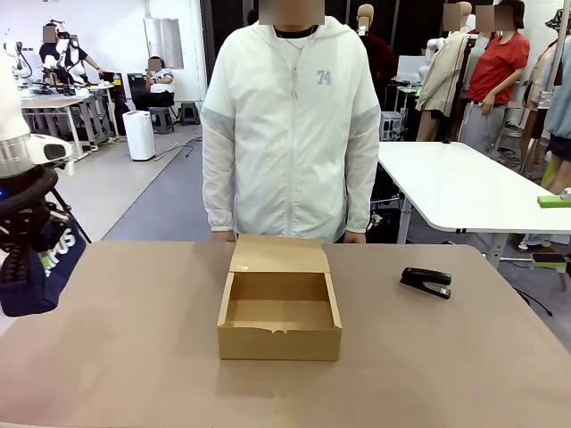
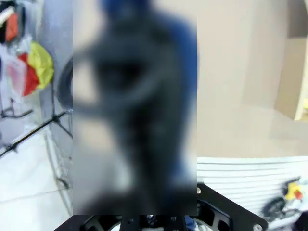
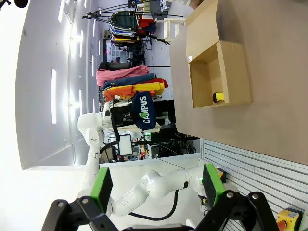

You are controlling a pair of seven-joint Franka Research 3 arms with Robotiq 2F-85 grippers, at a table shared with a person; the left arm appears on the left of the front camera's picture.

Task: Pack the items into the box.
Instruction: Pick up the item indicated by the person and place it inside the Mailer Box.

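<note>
Fabric makes the navy pencil case [image 1: 37,278] soft and light, we judge, and best pinched mid-body. Our left claw [image 1: 34,234] is clenched on it, raised left of the box [image 1: 278,342]. Our right claw [image 3: 156,188] gapes empty. Farther off, right of the box, the stiff black stapler [image 1: 426,282] lies on the table [image 1: 134,374].
</note>
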